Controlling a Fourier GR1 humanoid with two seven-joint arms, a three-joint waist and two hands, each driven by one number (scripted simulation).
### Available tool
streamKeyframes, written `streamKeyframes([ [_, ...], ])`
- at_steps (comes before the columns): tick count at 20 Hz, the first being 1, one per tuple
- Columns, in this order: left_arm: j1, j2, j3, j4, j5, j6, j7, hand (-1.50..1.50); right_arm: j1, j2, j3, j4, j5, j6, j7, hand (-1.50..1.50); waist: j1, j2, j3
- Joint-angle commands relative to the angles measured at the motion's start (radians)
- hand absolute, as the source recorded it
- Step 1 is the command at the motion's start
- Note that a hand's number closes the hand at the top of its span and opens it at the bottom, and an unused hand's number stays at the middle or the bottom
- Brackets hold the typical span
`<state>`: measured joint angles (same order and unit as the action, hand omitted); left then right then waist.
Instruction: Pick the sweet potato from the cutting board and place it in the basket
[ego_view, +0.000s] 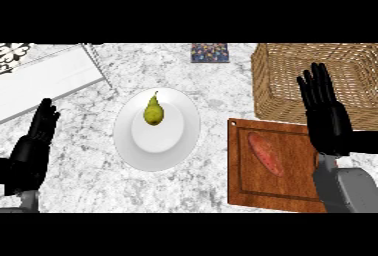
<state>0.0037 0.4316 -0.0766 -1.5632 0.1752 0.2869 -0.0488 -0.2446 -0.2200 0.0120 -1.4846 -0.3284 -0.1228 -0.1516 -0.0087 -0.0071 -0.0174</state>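
Sweet potato (265, 153) laid on cutting board (255, 187), basket (284, 80) located behind, right hand (325, 117) held open above board edge, left hand (33, 137) rested open at left.

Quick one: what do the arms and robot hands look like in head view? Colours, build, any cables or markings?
Both forearms are grey, smooth, boxy-rounded shells; the right forearm shows most. Each ends in a black robot hand with slender segmented fingers and a thumb: left robot hand, right robot hand. No cables, labels or markings visible.
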Motion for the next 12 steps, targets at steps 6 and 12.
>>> streamKeyframes([
  [6, 0.081, -0.073, -0.124, 0.159, 0.054, -0.093, 0.16, 0.0, -0.199, 0.035, 0.273, -0.038, -0.204, 0.5, 0.107, 1.5, 0.1, 0.046, 0.017],
  [12, 0.102, -0.082, -0.133, 0.192, 0.075, -0.105, 0.239, 0.0, -0.086, -0.046, 0.53, -0.224, -0.104, 0.768, 0.047, -1.5, 0.0, 0.004, 0.018],
])
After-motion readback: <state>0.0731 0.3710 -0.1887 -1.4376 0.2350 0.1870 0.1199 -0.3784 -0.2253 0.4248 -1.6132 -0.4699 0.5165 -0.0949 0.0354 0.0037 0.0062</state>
